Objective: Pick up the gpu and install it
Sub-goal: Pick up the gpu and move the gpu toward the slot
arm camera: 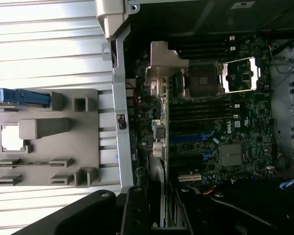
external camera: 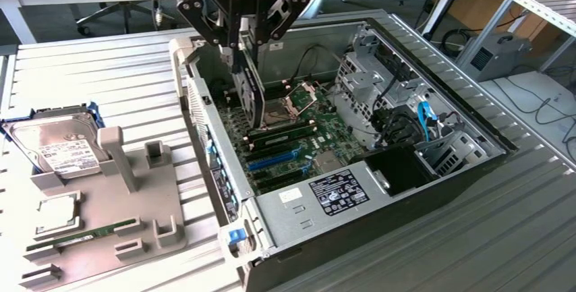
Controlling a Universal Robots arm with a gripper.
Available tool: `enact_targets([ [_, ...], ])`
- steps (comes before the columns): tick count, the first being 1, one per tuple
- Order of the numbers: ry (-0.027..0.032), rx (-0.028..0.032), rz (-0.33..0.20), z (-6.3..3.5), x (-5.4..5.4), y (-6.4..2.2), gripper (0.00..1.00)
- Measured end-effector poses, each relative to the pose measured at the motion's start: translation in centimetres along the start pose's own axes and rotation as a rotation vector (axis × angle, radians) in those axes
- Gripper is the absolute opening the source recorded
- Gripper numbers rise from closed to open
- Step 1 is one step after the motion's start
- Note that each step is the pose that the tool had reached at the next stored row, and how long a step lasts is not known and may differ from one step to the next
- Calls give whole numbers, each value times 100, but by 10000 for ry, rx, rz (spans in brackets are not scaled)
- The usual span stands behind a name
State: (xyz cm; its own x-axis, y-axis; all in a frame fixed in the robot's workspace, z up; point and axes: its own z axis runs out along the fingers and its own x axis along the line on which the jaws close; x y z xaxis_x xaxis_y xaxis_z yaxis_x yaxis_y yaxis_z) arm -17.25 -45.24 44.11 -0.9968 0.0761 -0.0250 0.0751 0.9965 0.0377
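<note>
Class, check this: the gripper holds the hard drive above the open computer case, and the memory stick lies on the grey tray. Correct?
No. The exterior view shows the gripper holding the graphics card, not the hard drive, above the open computer case; the memory stick lies on the grey tray.

gpu [external camera: 252,93] in pincer [external camera: 245,49] over motherboard [external camera: 311,137], tray [external camera: 144,221] beside case [external camera: 360,238]

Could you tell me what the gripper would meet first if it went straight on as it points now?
The gripper points down into the open case, clamped on the gpu; the card's lower edge would probably reach the motherboard first, though depth is unclear.
</note>
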Motion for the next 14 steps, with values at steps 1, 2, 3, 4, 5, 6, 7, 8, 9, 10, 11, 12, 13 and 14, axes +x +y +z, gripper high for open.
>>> enact_targets([
  [1, -1, 0, 1, 2, 0, 0, 26],
  [2, 0, -1, 1, 4, -1, 0, 26],
  [3, 0, 0, 0, 8, -3, 1, 26],
  [4, 0, 1, 0, 13, -4, 0, 26],
  [5, 0, 0, 0, 19, -6, 0, 26],
  [6, 0, 1, 0, 24, -7, 0, 26],
  [7, 0, 0, -1, 30, -9, 0, 26],
  [8, 1, 1, 0, 35, -11, 0, 26],
  [9, 0, 1, 0, 41, -12, 0, 26],
  [10, 1, 1, 0, 48, -14, 0, 26],
  [11, 1, 1, 0, 55, -16, 0, 26],
  [12, 1, 2, -1, 63, -18, 0, 26],
  [13, 1, 2, 0, 71, -20, 0, 26],
  [14, 1, 1, 0, 79, -22, 0, 26],
])
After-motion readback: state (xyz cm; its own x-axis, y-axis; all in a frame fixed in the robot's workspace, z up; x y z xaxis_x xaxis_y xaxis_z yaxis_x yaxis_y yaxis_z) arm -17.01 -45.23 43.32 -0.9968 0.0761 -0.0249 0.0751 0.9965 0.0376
